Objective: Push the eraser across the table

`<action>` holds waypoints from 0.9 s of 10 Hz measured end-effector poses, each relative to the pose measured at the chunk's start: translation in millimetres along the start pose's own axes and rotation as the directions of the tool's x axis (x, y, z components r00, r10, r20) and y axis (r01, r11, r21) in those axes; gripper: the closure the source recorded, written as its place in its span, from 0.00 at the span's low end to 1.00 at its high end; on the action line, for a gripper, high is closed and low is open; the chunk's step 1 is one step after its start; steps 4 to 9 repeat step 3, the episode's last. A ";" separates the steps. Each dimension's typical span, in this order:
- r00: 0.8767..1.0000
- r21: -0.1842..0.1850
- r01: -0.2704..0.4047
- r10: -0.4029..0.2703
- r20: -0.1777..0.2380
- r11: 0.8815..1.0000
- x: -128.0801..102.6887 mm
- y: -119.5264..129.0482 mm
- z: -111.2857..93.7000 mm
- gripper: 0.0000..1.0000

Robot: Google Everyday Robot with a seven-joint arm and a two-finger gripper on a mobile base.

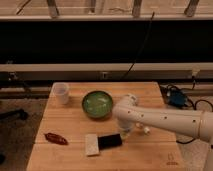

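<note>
Black and flat, the eraser (109, 141) lies near the table's (150, 155) front edge, its long axis running left to right with a slight tilt, its left end touching a pale block (92, 145). The gripper (125, 131) hangs at its right end. Light wooden planks also carry a green bowl (97, 104), a white cup (61, 93) and a red object (55, 138); a dark wall with rails stands behind.

Obstacles and free room on the light wooden plank table (150, 160):
- Flat black rectangular eraser (109, 141), touching the pale rectangular block (92, 145) on its left.
- Gripper (125, 131) just right of the eraser.
- Green round bowl (97, 104) behind.
- White cup (61, 92), back left corner.
- Dark red object (55, 138), left edge.
- Bare boards: front right.
</note>
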 end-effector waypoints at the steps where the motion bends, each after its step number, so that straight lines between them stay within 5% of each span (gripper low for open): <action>1: 1.000 0.000 0.006 -0.006 -0.002 1.000 -0.9 0.1 0.1 1.00; 9: 1.000 0.000 0.021 -0.021 -0.006 1.000 -4.7 -0.6 0.3 1.00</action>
